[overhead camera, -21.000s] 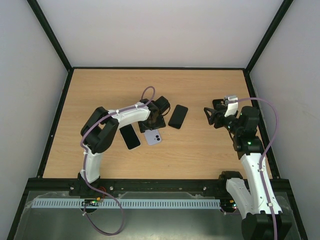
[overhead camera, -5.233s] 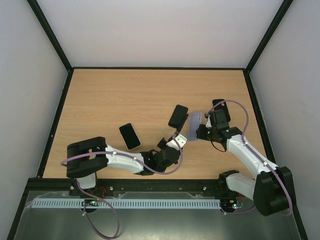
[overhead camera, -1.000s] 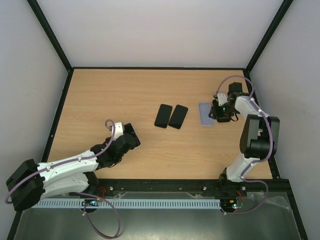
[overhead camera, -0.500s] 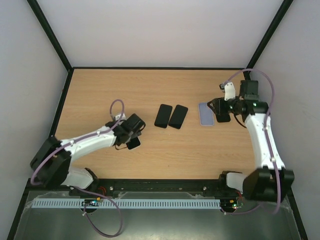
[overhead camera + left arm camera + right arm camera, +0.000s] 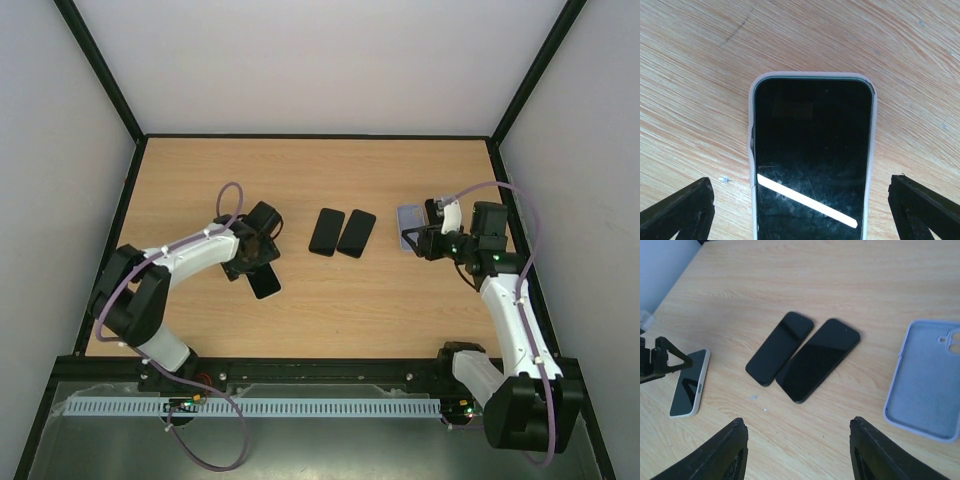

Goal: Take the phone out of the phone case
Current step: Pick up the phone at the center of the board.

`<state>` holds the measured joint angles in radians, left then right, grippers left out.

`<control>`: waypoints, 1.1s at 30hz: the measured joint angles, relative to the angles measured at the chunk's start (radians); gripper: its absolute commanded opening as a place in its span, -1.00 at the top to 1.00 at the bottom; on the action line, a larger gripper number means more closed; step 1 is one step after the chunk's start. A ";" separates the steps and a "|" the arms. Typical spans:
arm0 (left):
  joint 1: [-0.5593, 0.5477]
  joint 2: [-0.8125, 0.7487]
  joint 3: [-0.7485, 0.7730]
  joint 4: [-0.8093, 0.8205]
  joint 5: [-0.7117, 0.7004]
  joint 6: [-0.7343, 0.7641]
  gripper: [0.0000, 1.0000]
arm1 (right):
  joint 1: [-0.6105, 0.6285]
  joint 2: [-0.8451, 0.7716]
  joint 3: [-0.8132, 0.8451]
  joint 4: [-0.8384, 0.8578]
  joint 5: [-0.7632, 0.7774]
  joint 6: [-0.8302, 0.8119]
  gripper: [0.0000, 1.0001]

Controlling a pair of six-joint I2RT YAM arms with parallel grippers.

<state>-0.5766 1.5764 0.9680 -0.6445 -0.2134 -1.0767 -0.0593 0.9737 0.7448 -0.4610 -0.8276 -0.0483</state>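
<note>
A phone in a pale case (image 5: 812, 160) lies screen up on the wooden table; it also shows in the top view (image 5: 266, 283) and the right wrist view (image 5: 689, 382). My left gripper (image 5: 251, 262) is open above its far end, with one fingertip (image 5: 685, 212) on each side of it, touching nothing. My right gripper (image 5: 800, 460) is open and empty, and hovers at the right of the table (image 5: 408, 242). An empty lilac case (image 5: 927, 390) lies inside up beside it.
Two bare black phones (image 5: 780, 347) (image 5: 819, 358) lie side by side mid-table, also in the top view (image 5: 327, 231) (image 5: 356, 233). The lilac case (image 5: 408, 216) is partly under my right gripper. Black frame rails edge the table.
My left arm moved left and now stands over the cased phone. My right gripper came down a little.
</note>
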 measured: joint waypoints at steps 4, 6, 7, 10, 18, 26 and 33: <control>0.034 0.037 0.030 -0.010 0.035 0.032 -1.00 | 0.000 -0.017 0.000 0.041 0.006 -0.005 -0.11; 0.049 0.044 0.040 -0.010 0.055 0.057 -0.99 | 0.000 -0.011 0.000 0.048 0.012 -0.011 -0.11; 0.058 0.048 0.047 -0.009 0.069 0.072 -0.98 | 0.000 -0.008 0.000 0.048 0.015 -0.013 -0.11; 0.082 0.061 0.054 0.004 0.105 0.117 -0.92 | 0.000 -0.003 0.000 0.048 0.022 -0.015 -0.11; 0.094 0.126 0.061 0.011 0.156 0.167 -0.86 | 0.000 0.002 0.000 0.053 0.028 -0.016 -0.12; 0.095 0.190 0.082 0.004 0.173 0.183 -0.70 | 0.000 0.003 0.000 0.055 0.040 -0.016 -0.11; 0.096 0.204 0.099 -0.013 0.185 0.173 -0.39 | 0.000 0.008 0.000 0.055 0.041 -0.016 -0.12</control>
<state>-0.4808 1.7809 1.0668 -0.6575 -0.0288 -0.9039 -0.0593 0.9813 0.7448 -0.4057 -0.7864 -0.0639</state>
